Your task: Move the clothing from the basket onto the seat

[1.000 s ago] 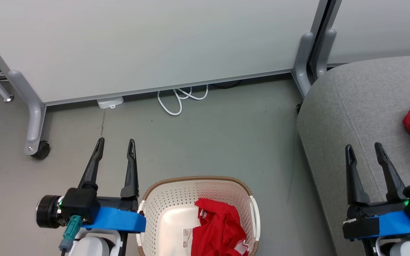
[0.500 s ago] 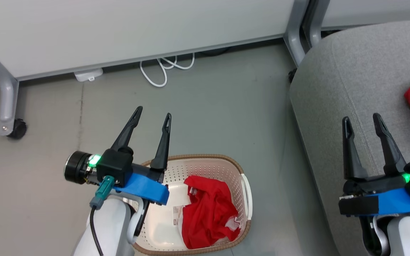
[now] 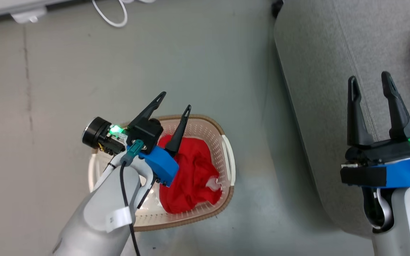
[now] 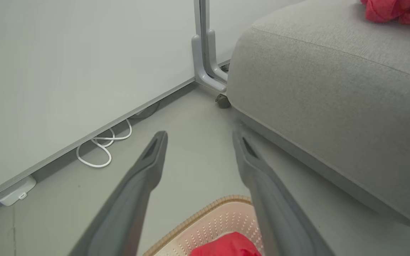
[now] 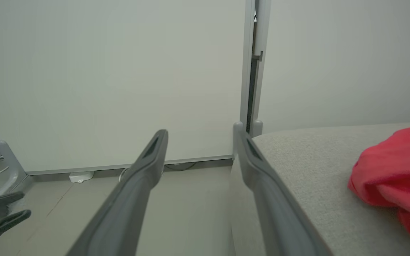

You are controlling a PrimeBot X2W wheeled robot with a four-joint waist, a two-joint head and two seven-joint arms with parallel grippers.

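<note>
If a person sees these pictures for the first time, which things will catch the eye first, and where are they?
The bright red clothing crumpled in the cream basket on the grey floor stands out most, with the open left gripper hovering over it. Another red garment lies on the large grey seat to the right, beyond the open right gripper.

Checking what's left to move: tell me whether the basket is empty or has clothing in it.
Not empty. Crumpled red clothing lies inside the basket, heaped toward its right side in the head view.
</note>
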